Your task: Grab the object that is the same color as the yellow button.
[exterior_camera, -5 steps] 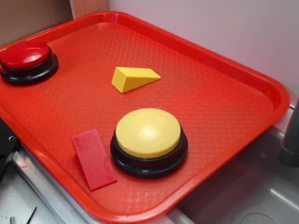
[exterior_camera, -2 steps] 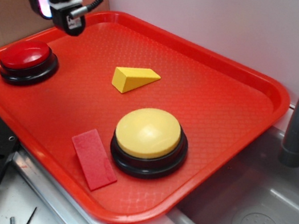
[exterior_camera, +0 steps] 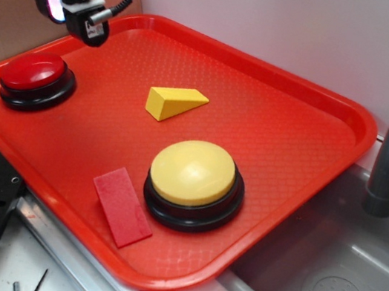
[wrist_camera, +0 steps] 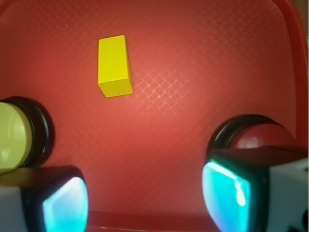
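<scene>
One yellow wedge block [exterior_camera: 174, 102] is lying ahead of the wide-spread gripper [exterior_camera: 72, 3], well apart; two dome buttons, yellow button [exterior_camera: 193, 174] and red button [exterior_camera: 35, 74], are flanking it on the textured tray [exterior_camera: 293, 140].

My gripper [exterior_camera: 88, 23] came into the exterior view at the tray's [exterior_camera: 323, 100] far-left corner, above the red button [exterior_camera: 35, 74]; a second ago only its tip showed at the view's top-left corner. Since 0.4 s ago, shifted slightly left.

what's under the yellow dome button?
The pale-yellow dome button sits on a black circular base, which rests on the red plastic tray. The tray surface beneath the base is covered, so anything there can't be seen.
</scene>
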